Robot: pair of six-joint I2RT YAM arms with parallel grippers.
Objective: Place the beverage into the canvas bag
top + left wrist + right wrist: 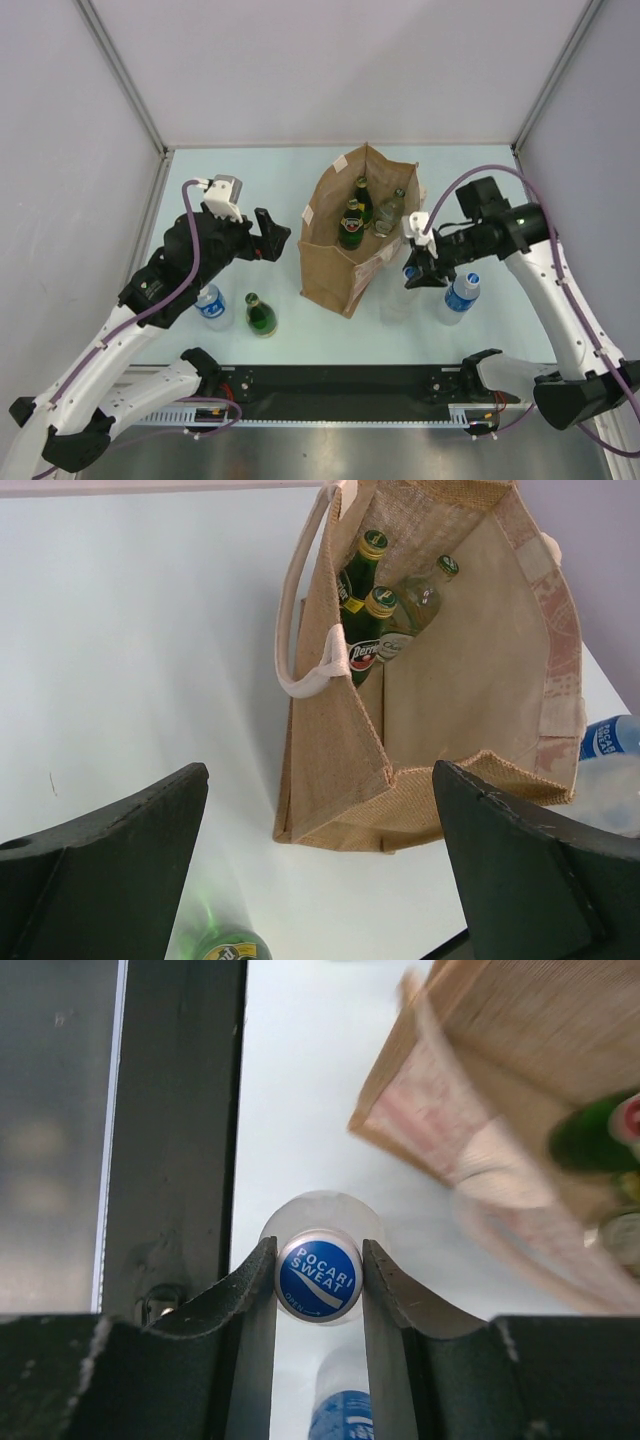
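The beverage is a clear Pocari Sweat bottle (398, 298) with a blue cap (319, 1276), lifted off the table just right of the canvas bag (335, 272). My right gripper (318, 1252) is shut on that cap, one finger on each side of it. The tan bag (470, 710) stands open with cream handles. It holds two green Perrier bottles (352, 228) and a clear bottle (388, 212). My left gripper (272, 240) hangs open left of the bag with nothing between its fingers (110, 870).
A second Pocari Sweat bottle (460, 295) stands right of the held one. A small water bottle (212, 305) and a green bottle (261, 315) stand at the front left. The black rail (340, 385) runs along the near edge. Grey walls enclose the table.
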